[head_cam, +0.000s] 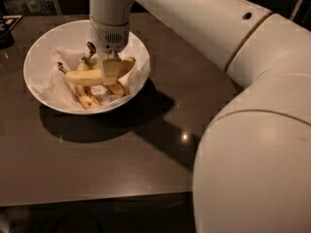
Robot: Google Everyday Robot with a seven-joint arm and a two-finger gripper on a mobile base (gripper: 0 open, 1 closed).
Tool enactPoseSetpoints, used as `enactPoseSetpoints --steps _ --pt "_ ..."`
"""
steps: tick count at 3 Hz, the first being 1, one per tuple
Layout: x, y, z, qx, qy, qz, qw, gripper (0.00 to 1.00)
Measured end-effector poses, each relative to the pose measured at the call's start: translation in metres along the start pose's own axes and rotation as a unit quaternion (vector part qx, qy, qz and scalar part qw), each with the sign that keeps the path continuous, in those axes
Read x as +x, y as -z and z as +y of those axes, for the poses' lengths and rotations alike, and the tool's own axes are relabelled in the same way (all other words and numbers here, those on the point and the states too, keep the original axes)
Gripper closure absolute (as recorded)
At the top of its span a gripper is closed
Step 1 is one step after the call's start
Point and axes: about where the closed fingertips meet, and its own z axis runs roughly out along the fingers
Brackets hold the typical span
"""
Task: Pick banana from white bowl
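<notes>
The white bowl (39, 57) stands on the dark table at the upper left, lined with crumpled white paper. My gripper (108, 72) reaches straight down into it from the white arm. It is shut on the banana (82, 77), a long pale yellow one lying level across the bowl's middle. One finger (112, 70) covers the banana right of its middle. Smaller brown-spotted bananas (87, 98) lie under and beside it.
The dark table (97, 159) runs to a front edge near the bottom of the view. My large white arm (252, 130) fills the right side. Dark objects (6, 33) sit at the table's far left, and shelves stand behind it.
</notes>
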Motion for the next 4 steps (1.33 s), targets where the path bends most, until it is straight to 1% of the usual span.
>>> enactPoseSetpoints --steps 1,2,3,4 --pt "0.001 0.032 0.023 0.038 0.002 -0.028 0.9989 1.00" --pt "-0.002 0.060 0.054 0.068 0.007 -0.052 0.9963 1.00" --pt "-0.001 0.079 0.089 0.082 -0.002 -0.059 0.9949 1.00" --pt "0.002 0.089 0.128 0.084 -0.026 -0.062 0.9942 1.00"
